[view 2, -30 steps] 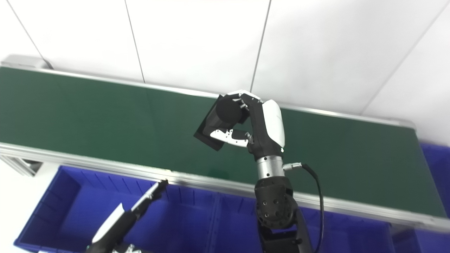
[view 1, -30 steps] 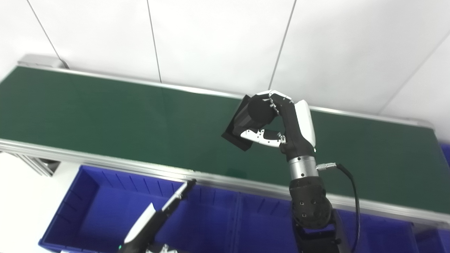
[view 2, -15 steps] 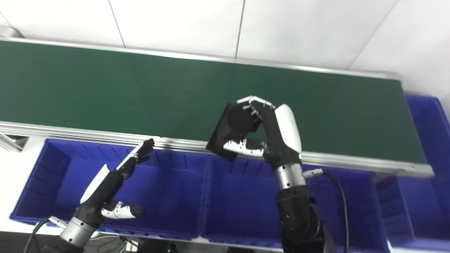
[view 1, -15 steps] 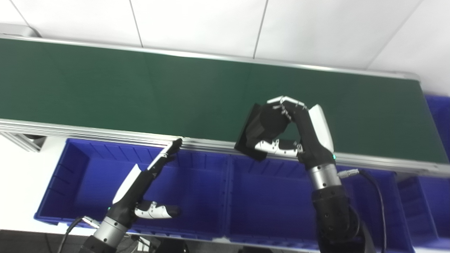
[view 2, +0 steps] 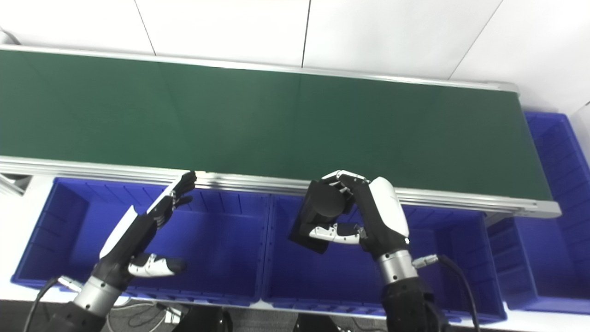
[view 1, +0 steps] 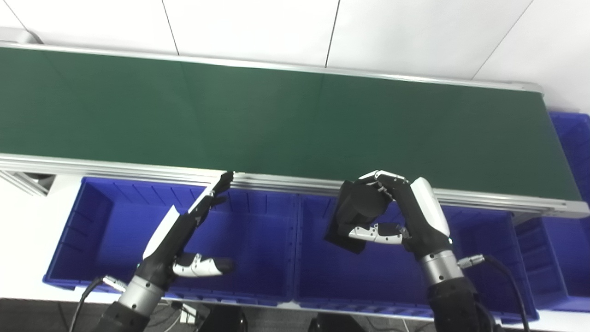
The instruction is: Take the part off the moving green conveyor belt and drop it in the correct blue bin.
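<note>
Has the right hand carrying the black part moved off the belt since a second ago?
Yes. The right hand, shut on the black part, has come back across the conveyor belt rail and now hangs over the middle blue bin.

Matt blk part [view 1: 357, 216], glossy plastic bin [view 1: 258, 286]

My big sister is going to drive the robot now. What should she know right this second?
Right robot hand: shut on the black blocky part, holding it in the air over the middle blue plastic bin.
Left robot hand: open, holding nothing, fingers stretched out over the left blue plastic bin.
Green conveyor belt: nothing lies on it in view.
Done: the part is off the belt and above a bin.
Left: if the middle bin is the right one, open the right robot hand so the part drops in. The pictures do not show which bin is correct.
</note>
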You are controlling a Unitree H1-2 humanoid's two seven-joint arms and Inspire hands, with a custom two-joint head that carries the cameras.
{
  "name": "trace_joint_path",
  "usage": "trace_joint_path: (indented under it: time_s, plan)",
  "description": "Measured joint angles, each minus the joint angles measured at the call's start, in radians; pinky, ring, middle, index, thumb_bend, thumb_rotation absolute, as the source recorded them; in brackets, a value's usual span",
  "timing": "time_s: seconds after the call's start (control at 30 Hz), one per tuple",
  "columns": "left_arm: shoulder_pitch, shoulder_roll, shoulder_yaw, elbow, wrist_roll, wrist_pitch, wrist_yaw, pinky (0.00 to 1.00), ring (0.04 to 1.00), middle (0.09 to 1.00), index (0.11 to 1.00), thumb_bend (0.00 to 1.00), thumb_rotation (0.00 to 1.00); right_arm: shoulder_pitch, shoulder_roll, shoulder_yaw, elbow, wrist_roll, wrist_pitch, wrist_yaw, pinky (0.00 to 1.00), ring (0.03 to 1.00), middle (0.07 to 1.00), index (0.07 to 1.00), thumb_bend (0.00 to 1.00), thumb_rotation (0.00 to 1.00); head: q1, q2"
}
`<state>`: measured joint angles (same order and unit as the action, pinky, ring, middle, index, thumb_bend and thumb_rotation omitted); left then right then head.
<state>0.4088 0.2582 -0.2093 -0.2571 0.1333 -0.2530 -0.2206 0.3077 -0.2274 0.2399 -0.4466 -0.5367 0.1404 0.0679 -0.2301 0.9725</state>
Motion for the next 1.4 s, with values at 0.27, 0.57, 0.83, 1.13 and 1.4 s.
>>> trace_joint_path:
  time_s: [0.27,0.57,0.83,1.13,1.4]
  plan:
    - [0.003,0.003,0.002,-0.002,0.000,0.000,-0.003,0.93,0.970,0.979,0.978,1.00,0.71,0.030,-0.023,0.004,0.060,-0.033,0.001,0.030,0.32,0.364,0.476,0.571,0.50,0.00,-0.017,0.003]
    - [0.003,0.009,0.010,-0.020,-0.005,0.001,-0.005,0.94,0.978,0.979,0.982,1.00,0.70,-0.001,-0.055,0.037,0.166,-0.142,0.015,0.097,0.37,0.375,0.477,0.560,0.51,0.00,-0.026,0.009]
    - [0.003,0.011,0.013,-0.026,-0.006,0.002,-0.006,0.94,0.976,0.977,0.979,1.00,0.70,-0.041,-0.062,0.082,0.199,-0.228,0.096,0.201,0.39,0.497,0.487,0.696,0.55,0.00,-0.034,0.012]
    - [0.002,0.016,0.016,-0.026,-0.006,0.002,-0.007,0.94,0.974,0.977,0.974,1.00,0.71,-0.047,-0.068,0.107,0.153,-0.239,0.186,0.323,0.70,0.817,0.875,0.904,0.86,0.35,-0.029,0.015]
    - [0.004,0.018,0.017,-0.030,-0.005,0.003,-0.008,0.93,0.971,0.976,0.980,1.00,0.71,0.010,-0.109,0.086,0.084,-0.160,0.133,0.287,0.81,0.888,0.952,0.986,1.00,0.71,-0.031,0.018]
